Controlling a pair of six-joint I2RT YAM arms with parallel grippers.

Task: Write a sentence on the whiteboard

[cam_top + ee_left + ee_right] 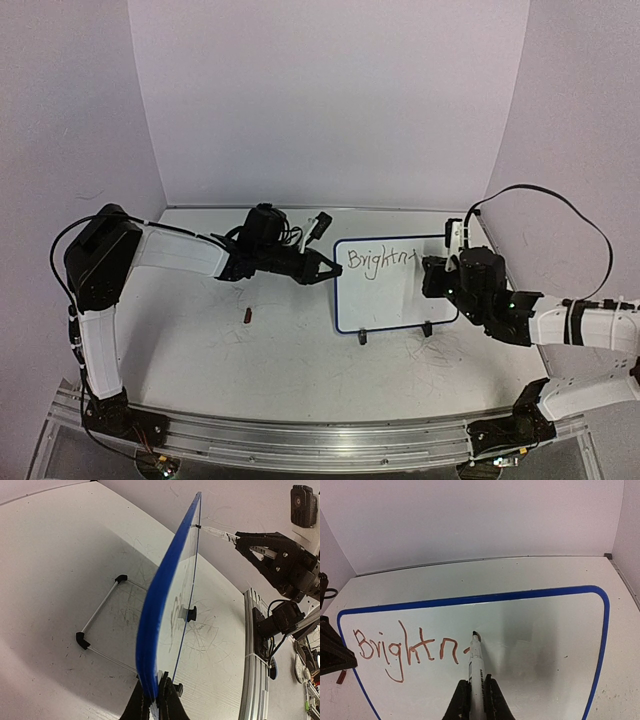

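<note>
1. Right gripper [475, 692]: jaws narrow, clamped on the barrel of a marker [478, 662], tip pointing forward and up.
2. Marker tip touching, or all but touching, the whiteboard [545, 630], just right of the last stroke and near mid-width in the upper half.
3. Left gripper [159, 702]: jaws pinched shut on the board's blue frame, at its left edge in the overhead view. Apparently there to steady the board.
4. Sentence [405, 647]: one line so far, "Brightn" plus a short dash-like stroke. Reddish-brown in the right wrist view, running across the board's upper left. Word unfinished, no second line.
5. Board standing upright or nearly so on small black feet [363, 336], on a white table [300, 370], between the two arms and right of centre. Thin wire stand [100, 615] behind it, visible from the left wrist.
6. Small red object [247, 316] lying on the table well left of the board. Possibly the marker's cap, too small to be sure.
7. Step in hand, as a judgement: mid-word, forming the letter after "n". Early in the task.
8. Next move calls for short, light strokes to the right along the same baseline. Also calls for a firm left grip, so the board neither tips back nor slides under the tip. Plenty of bare board to the right.
</note>
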